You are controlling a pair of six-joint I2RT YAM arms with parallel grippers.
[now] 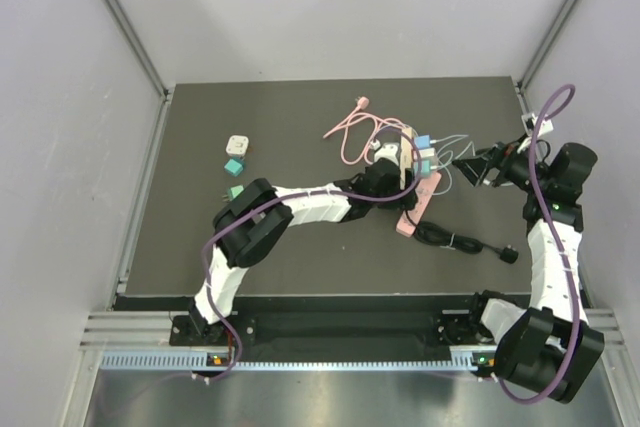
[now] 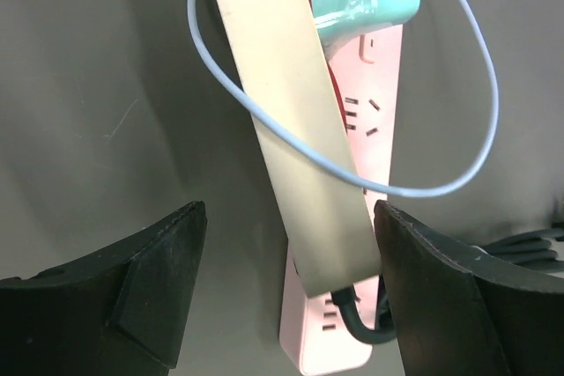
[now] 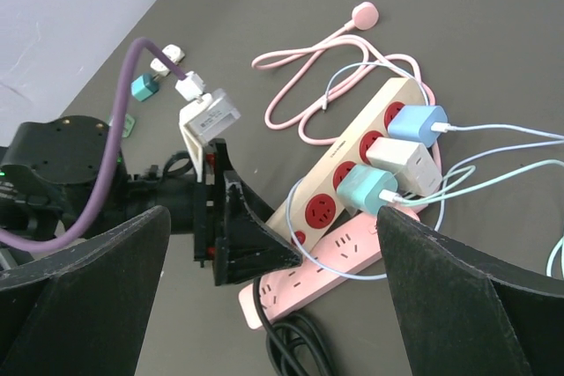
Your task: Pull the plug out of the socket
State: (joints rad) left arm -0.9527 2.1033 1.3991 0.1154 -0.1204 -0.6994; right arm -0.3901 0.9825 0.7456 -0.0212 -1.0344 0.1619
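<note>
A beige power strip (image 1: 408,155) with red sockets lies partly on a pink power strip (image 1: 418,203). Blue (image 3: 417,123), white (image 3: 401,160) and teal (image 3: 366,191) plugs sit in the beige strip (image 3: 328,209). My left gripper (image 1: 393,180) is open. In the left wrist view (image 2: 288,244) its fingers stand on either side of the beige strip's near end (image 2: 300,129), with the pink strip (image 2: 374,138) underneath. My right gripper (image 1: 462,160) is open and empty, just right of the plugs. In the right wrist view (image 3: 273,217) it faces the teal plug.
Small white (image 1: 237,145), teal (image 1: 233,165) and green (image 1: 235,190) adapters lie at the left. A pink cable (image 1: 350,129) loops behind the strips. A black cable and plug (image 1: 470,244) run right from the pink strip. Thin pale-blue charger cables (image 2: 458,129) drape over both strips.
</note>
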